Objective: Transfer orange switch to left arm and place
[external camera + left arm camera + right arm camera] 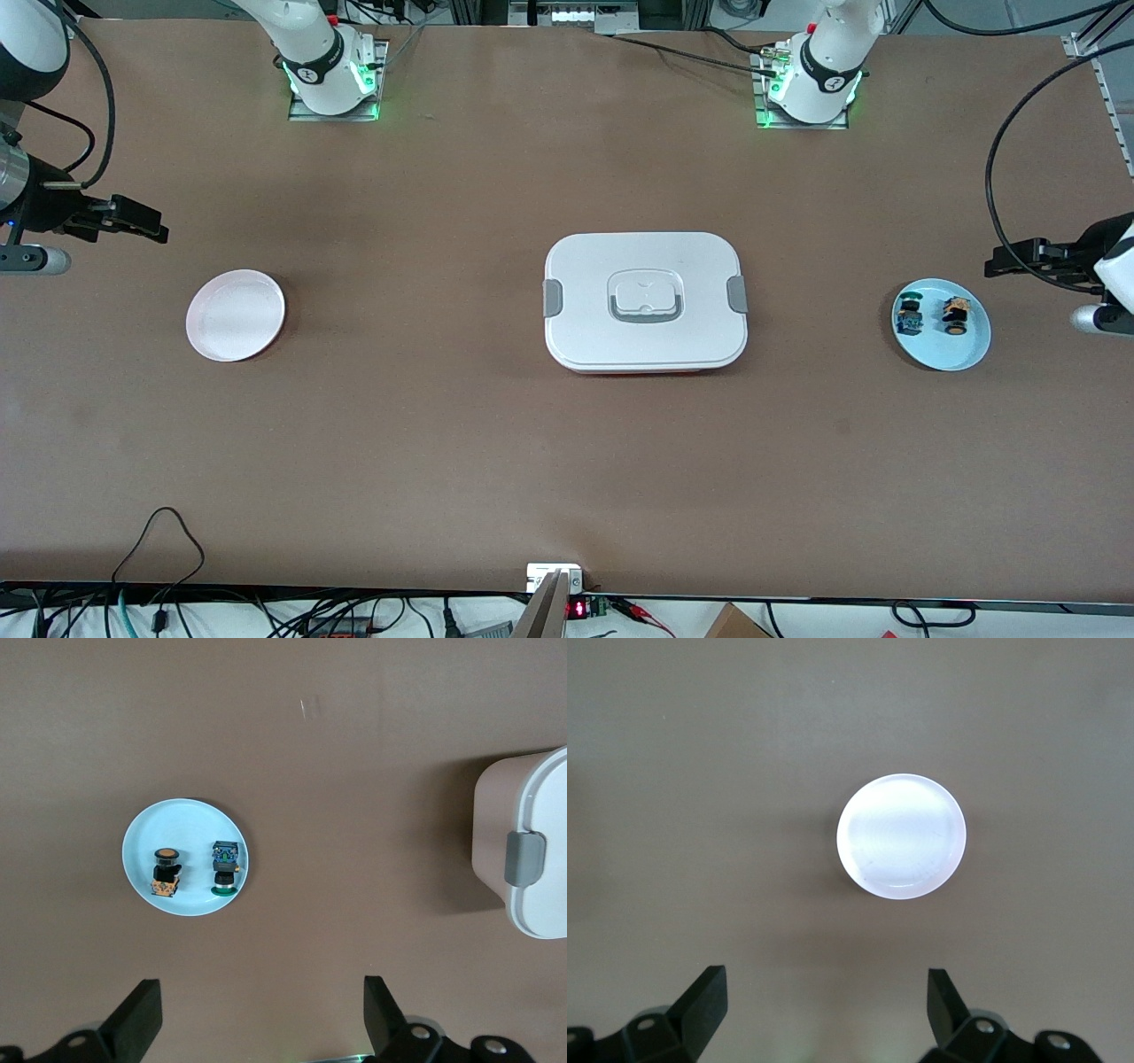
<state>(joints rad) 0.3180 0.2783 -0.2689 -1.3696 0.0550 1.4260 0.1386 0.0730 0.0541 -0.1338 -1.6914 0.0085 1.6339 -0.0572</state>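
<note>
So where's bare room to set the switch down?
The pink plate is bare. Bare table lies between it and the box, and between the box and the blue plate. That plate is crowded: the orange switch lies beside a blue-green part.

Pink plate (pixel 235 315) toward right arm's end – bare. Blue plate (pixel 952 354) toward left arm's end – carries blue-and-green part (pixel 908 317).

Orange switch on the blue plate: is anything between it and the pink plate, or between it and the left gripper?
The box sits mid-table between the blue plate holding the orange switch and the pink plate. Nothing visible stands between the open left gripper and the switch.
</note>
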